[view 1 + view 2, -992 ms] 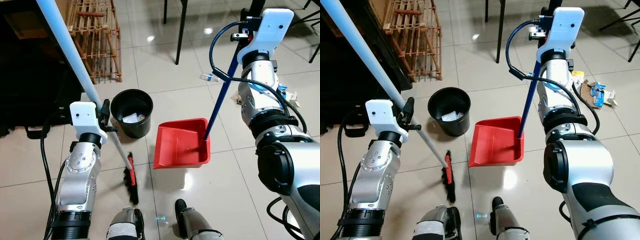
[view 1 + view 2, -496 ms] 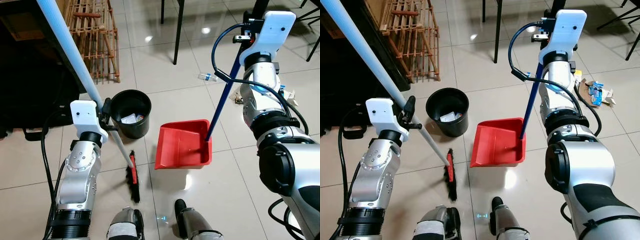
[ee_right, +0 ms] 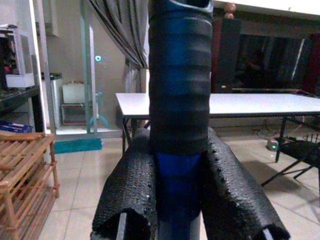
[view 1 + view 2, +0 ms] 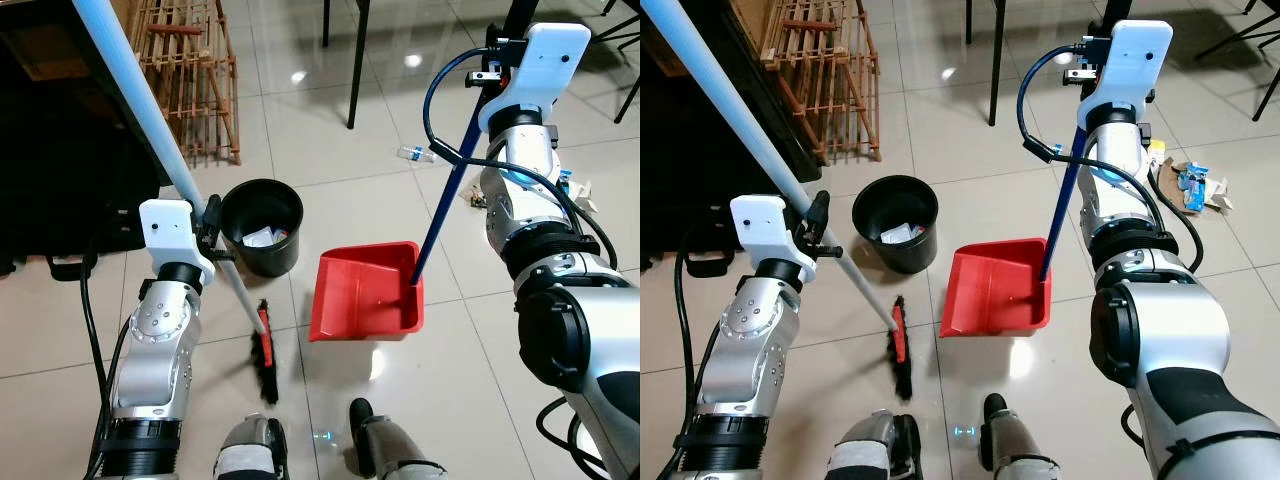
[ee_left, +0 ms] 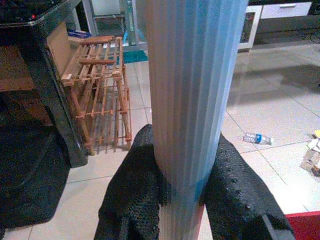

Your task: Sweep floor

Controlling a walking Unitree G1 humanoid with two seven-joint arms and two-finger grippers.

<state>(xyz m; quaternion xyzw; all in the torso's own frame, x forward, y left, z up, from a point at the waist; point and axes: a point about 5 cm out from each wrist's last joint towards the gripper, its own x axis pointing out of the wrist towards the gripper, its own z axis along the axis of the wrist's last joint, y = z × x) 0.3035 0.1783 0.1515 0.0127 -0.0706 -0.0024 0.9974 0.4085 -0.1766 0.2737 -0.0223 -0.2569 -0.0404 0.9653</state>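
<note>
We hold broom and dustpan, ready to sweep.
Left tool [image 5: 182, 187] clamps the broom [image 4: 262, 345]; right tool [image 3: 180, 200] clamps the dustpan [image 4: 365, 292] handle, pan below it. We should keep its lip flat.

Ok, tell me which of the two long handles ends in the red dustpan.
The dark blue handle, held by the right gripper, runs down into the red dustpan. The pale blue handle ends in the broom head.
</note>
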